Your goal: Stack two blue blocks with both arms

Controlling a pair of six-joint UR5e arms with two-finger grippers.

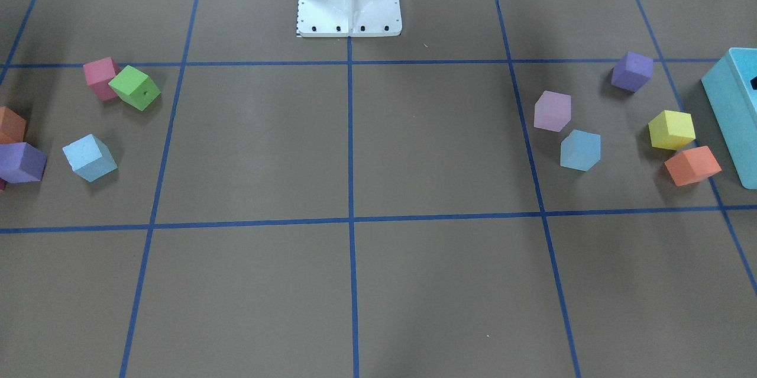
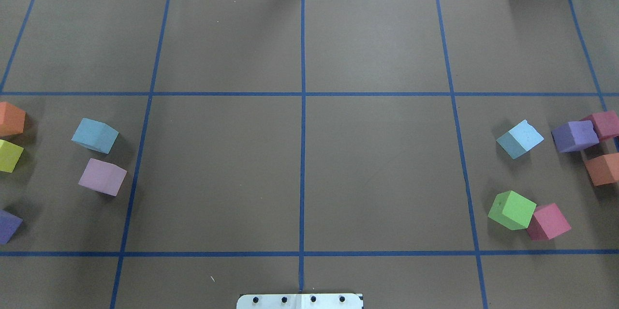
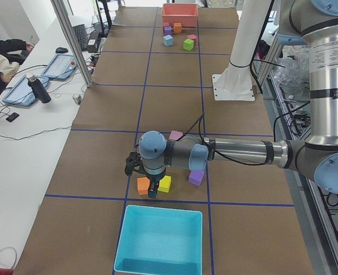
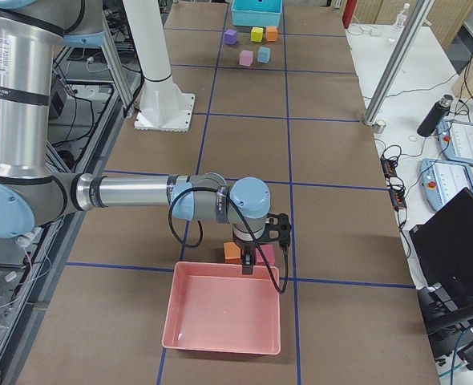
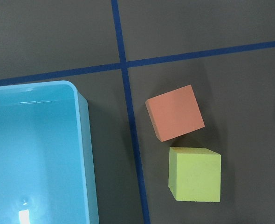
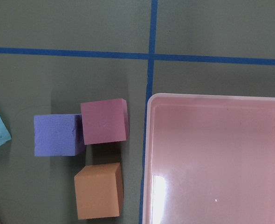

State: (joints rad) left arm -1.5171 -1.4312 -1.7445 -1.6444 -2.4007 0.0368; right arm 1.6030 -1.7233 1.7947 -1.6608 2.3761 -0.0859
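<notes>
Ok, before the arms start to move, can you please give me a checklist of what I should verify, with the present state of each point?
1. Left blue block has nothing on top and stands apart from the lilac cube: ok.
2. Right blue block has nothing on top and stands apart from the purple cube: ok.
3. Left gripper is over its blue block: not ok. It hangs over the orange cube and the yellow cube.
4. Right gripper is over its blue block: not ok. Its wrist view shows only a corner of that block at the edge.
5. Both grippers are open: cannot tell.
</notes>
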